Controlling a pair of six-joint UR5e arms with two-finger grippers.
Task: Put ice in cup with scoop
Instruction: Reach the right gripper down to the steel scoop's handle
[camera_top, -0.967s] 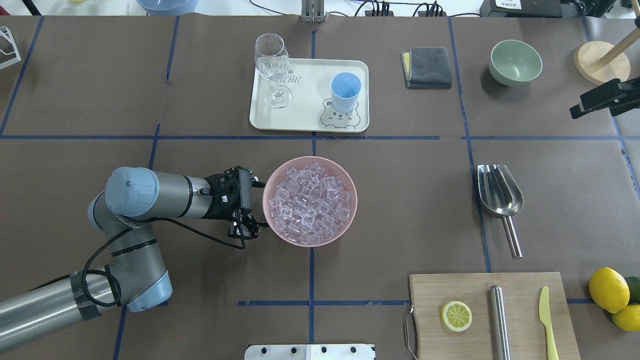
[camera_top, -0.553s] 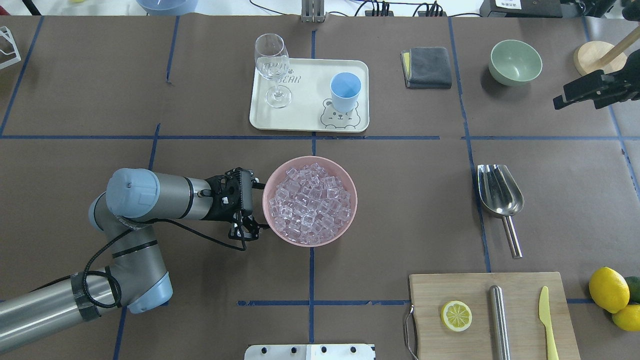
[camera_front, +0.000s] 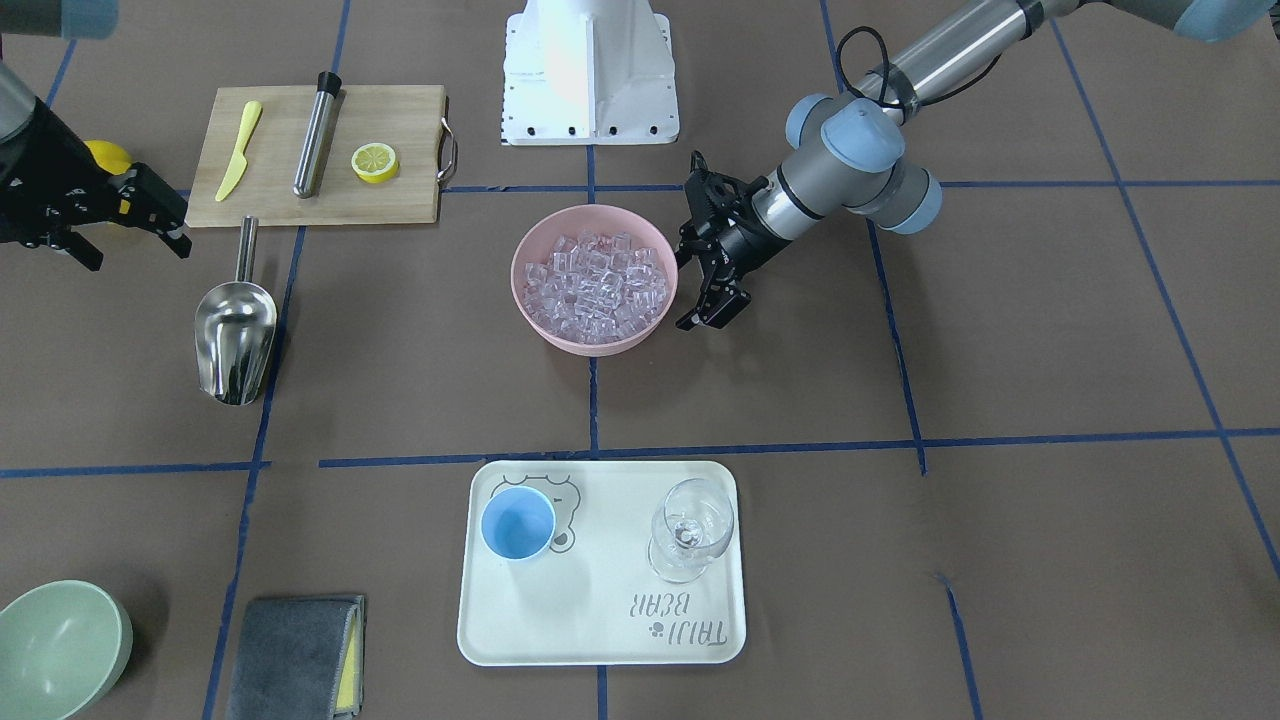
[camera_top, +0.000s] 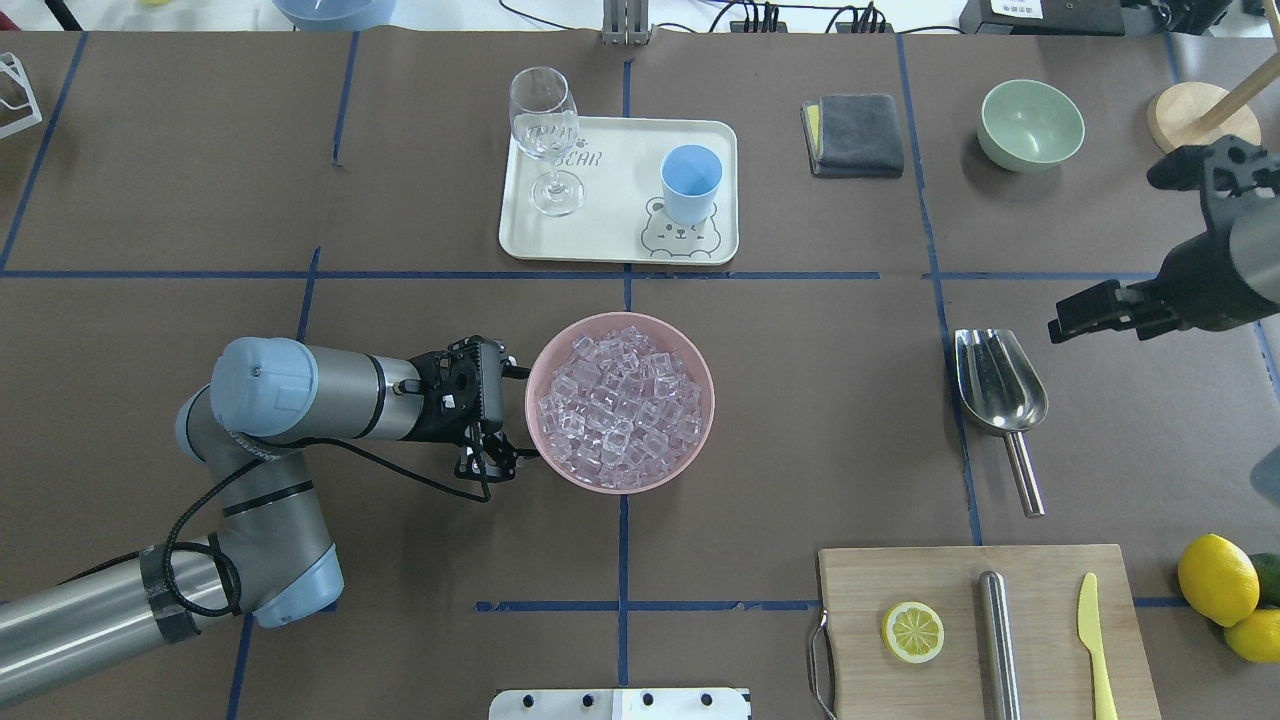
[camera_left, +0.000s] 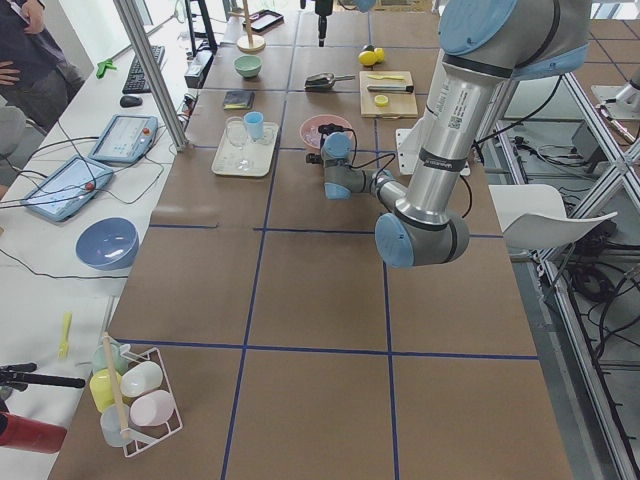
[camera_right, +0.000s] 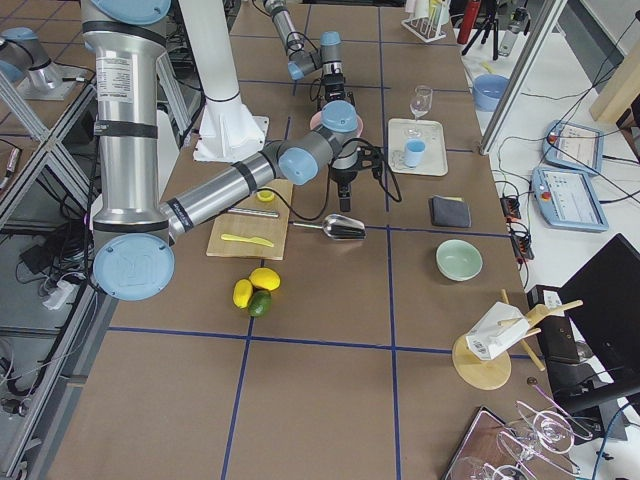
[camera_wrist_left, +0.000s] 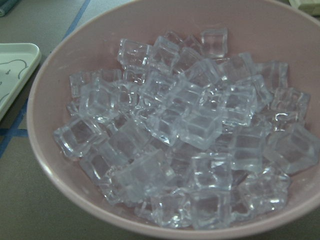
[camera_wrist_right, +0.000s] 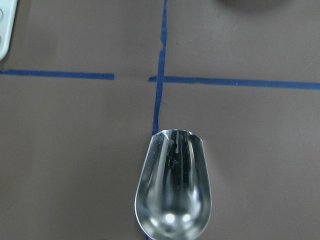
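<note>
The ice (camera_top: 620, 405) fills a pink bowl (camera_top: 700, 352) at mid-table and looms large in the left wrist view (camera_wrist_left: 185, 125). My left gripper (camera_top: 512, 412) stands open against the bowl's left rim, holding nothing. The steel scoop (camera_top: 1000, 385) lies flat to the right with its handle toward the robot; its trough (camera_wrist_right: 172, 190) shows in the right wrist view. My right gripper (camera_top: 1100, 318) hovers open and empty just right of and above the scoop (camera_front: 235, 330). The light-blue cup (camera_top: 690, 180) stands upright on the white tray (camera_top: 610, 240).
A wine glass (camera_top: 545, 130) shares the tray. A cutting board (camera_top: 860, 640) with a lemon slice, steel cylinder and yellow knife sits front right, whole lemons (camera_top: 1215, 578) beside it. A grey cloth (camera_top: 858, 133), green bowl (camera_top: 1030, 122) and wooden stand (camera_top: 1195, 120) stand at back right.
My right gripper has swung from the far right edge near the wooden stand down and inward to beside the scoop. The left arm and bowl have not moved.
</note>
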